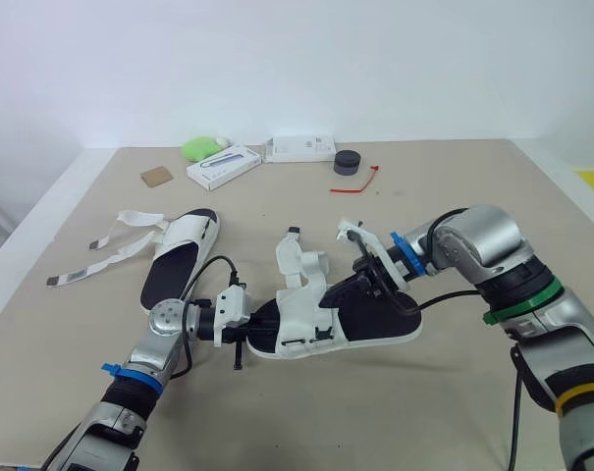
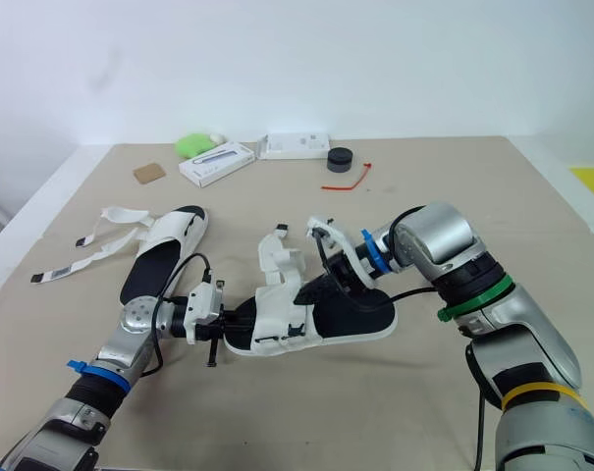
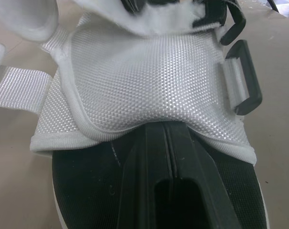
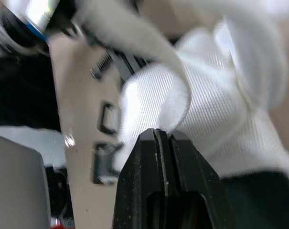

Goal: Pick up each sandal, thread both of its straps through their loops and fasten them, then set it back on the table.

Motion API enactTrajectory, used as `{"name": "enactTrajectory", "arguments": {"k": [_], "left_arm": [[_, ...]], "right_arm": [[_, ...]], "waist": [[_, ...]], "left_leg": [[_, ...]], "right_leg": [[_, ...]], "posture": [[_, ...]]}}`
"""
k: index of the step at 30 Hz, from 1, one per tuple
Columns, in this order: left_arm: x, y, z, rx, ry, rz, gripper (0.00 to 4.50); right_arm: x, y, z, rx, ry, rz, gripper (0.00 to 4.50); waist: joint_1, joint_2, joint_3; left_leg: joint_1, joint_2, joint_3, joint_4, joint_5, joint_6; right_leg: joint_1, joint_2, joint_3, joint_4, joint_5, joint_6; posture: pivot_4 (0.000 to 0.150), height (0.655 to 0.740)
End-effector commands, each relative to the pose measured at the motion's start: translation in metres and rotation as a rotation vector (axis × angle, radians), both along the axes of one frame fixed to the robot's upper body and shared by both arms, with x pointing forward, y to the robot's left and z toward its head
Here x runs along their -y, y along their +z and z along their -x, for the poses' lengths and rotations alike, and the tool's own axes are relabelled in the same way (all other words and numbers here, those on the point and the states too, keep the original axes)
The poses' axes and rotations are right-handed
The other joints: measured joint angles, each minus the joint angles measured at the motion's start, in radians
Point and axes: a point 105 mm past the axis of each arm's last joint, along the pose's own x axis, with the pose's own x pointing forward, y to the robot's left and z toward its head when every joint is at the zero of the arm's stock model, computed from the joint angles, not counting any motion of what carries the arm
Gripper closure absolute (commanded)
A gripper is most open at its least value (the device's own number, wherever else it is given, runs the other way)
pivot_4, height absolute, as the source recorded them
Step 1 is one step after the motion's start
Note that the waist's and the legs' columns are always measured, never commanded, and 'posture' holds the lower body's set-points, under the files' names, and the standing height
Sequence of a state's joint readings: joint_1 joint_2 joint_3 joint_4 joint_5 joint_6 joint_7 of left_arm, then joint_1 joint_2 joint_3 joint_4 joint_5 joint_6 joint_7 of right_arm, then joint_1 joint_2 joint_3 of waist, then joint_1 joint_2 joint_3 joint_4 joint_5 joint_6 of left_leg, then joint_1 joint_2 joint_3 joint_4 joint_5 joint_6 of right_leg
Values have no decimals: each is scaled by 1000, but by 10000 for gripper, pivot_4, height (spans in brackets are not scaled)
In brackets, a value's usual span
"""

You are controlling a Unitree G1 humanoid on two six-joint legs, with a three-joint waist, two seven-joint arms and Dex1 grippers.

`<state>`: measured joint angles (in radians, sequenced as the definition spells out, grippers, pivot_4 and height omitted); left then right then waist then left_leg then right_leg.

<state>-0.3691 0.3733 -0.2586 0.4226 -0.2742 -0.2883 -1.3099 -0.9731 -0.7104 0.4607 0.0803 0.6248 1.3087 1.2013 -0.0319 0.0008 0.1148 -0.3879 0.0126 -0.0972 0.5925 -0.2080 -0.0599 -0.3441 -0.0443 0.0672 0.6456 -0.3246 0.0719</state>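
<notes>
Here we see one sandal (image 1: 179, 257) lying unstrapped near the table's (image 1: 454, 177) left edge. Toward the front edge, the other sandal (image 1: 375, 322) has our left gripper (image 1: 260, 325) closed at the toe-end edge of its upper. Our right gripper (image 1: 350, 287) is closed against its white upper.

Tan table (image 1: 454, 196); left sandal (image 1: 179, 257); middle sandal (image 1: 370, 318)

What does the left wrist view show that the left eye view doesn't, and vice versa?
The left wrist view adds the upper's mesh weave and a black loop close up, left fingers pinching its edge. The left eye view adds the second sandal with loose straps and the right fingers on a strap. Both share the near sandal.
</notes>
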Motion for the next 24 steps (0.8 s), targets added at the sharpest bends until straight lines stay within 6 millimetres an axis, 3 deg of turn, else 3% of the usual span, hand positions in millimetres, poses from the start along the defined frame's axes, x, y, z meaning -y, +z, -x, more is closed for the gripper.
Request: {"name": "enactTrajectory", "arguments": {"k": [1, 11, 17, 24], "left_arm": [[-28, -105, 57, -394, -7, -303, 45000], [-29, -103, 54, -390, 0, -300, 45000], [-32, -103, 52, -390, 10, -300, 45000], [-34, -102, 52, -390, 12, -302, 45000]], "right_arm": [[-6, 14, 10, 50, 59, -83, 44898], [-2, 13, 21, 72, 94, -111, 44898], [-1, 8, 31, 183, 202, -130, 44898], [6, -27, 37, 300, 320, 26, 44898]], "waist": [[0, 0, 0], [0, -1, 0], [0, -1, 0], [-1, -2, 1]], "left_leg": [[0, 0, 0, 0, 0, 0], [1, 0, 0, 0, 0, 0], [1, 0, 0, 0, 0, 0], [1, 0, 0, 0, -1, -1]], "right_leg": [[0, 0, 0, 0, 0, 0], [1, 0, 0, 0, 0, 0], [1, 0, 0, 0, -1, 0], [1, 0, 0, 0, -1, 1]], "posture": [[1500, 7400], [1500, 7400], [1500, 7400], [1500, 7400]]}}
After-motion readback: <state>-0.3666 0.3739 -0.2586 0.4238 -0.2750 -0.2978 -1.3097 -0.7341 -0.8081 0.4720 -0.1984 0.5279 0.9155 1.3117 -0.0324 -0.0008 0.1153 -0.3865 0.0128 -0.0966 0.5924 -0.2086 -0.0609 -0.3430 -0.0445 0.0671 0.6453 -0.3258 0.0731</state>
